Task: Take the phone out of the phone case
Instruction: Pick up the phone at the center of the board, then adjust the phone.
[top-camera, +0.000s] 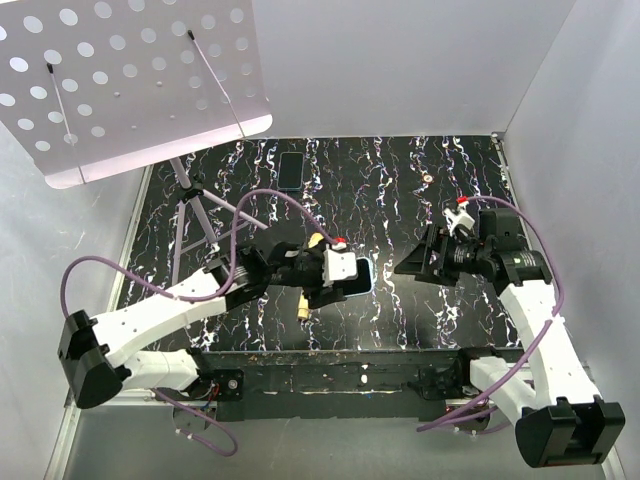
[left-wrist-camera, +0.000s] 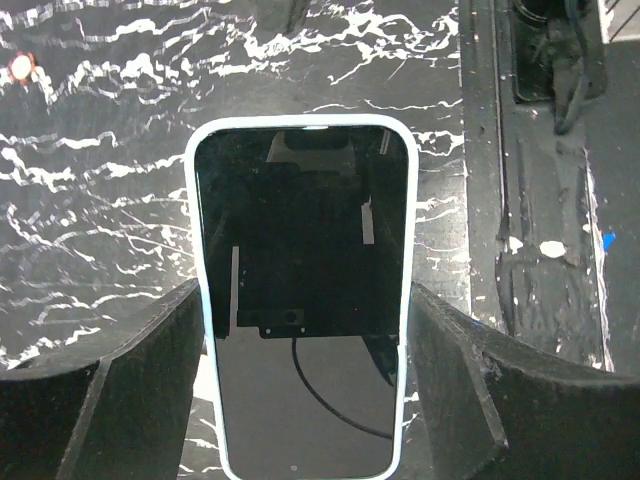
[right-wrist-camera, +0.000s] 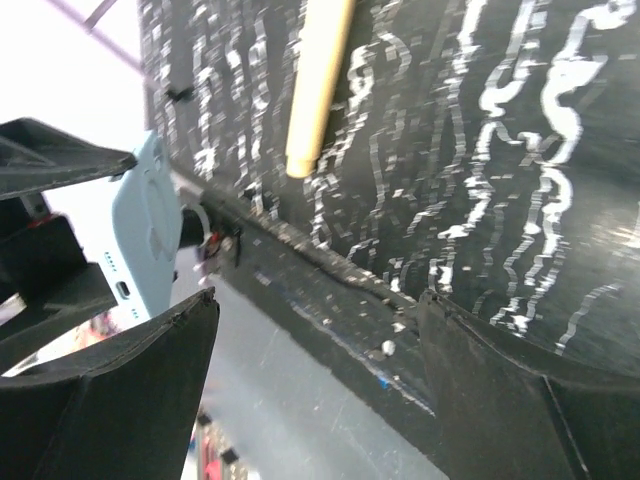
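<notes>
A phone (left-wrist-camera: 300, 250) with a dark screen sits in a light blue phone case (left-wrist-camera: 190, 200). My left gripper (left-wrist-camera: 305, 300) is shut on the case, one black finger against each long side. In the top view it holds the cased phone (top-camera: 362, 274) above the middle of the table. My right gripper (top-camera: 414, 260) hangs open a short way to the right of the phone, apart from it. The right wrist view shows the case's pale blue back (right-wrist-camera: 145, 235) at the left, outside the open right gripper (right-wrist-camera: 315, 300), which has nothing between its fingers.
A second dark phone-like slab (top-camera: 291, 170) lies at the far side of the black marbled table (top-camera: 400, 190). A perforated white stand panel (top-camera: 130, 80) on tripod legs (top-camera: 195, 210) fills the back left. A small round object (top-camera: 428, 178) lies at the back right.
</notes>
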